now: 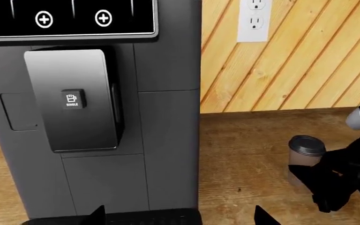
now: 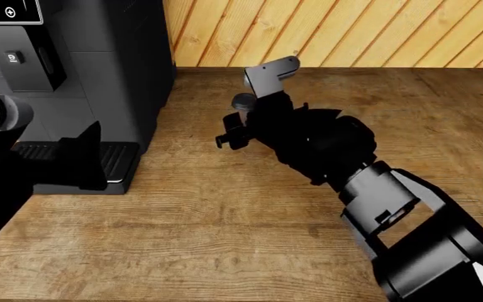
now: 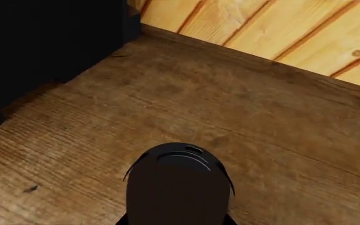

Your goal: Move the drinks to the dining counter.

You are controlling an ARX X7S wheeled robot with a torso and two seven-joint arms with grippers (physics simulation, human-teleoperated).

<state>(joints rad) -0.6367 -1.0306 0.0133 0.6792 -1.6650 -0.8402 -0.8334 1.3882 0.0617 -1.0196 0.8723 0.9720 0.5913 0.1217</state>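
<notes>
**Paper cup being gripped on the wood-grain worktop, beside the coffee machine**

The paper cup (image 1: 305, 157) is being held low on its body by the right gripper (image 1: 320, 180), whose fingers are closed around it, while it is standing upright on the wood-grain worktop (image 2: 224, 207), apart from the coffee machine (image 1: 92, 117). A straight, level lift is being called for, so that the lid (image 3: 180, 157) is kept uppermost and the machine's side is cleared. The left gripper (image 2: 86, 157) is being held empty near the drip tray (image 2: 116, 157); its opening cannot be told. The dining counter is not being shown.
</notes>
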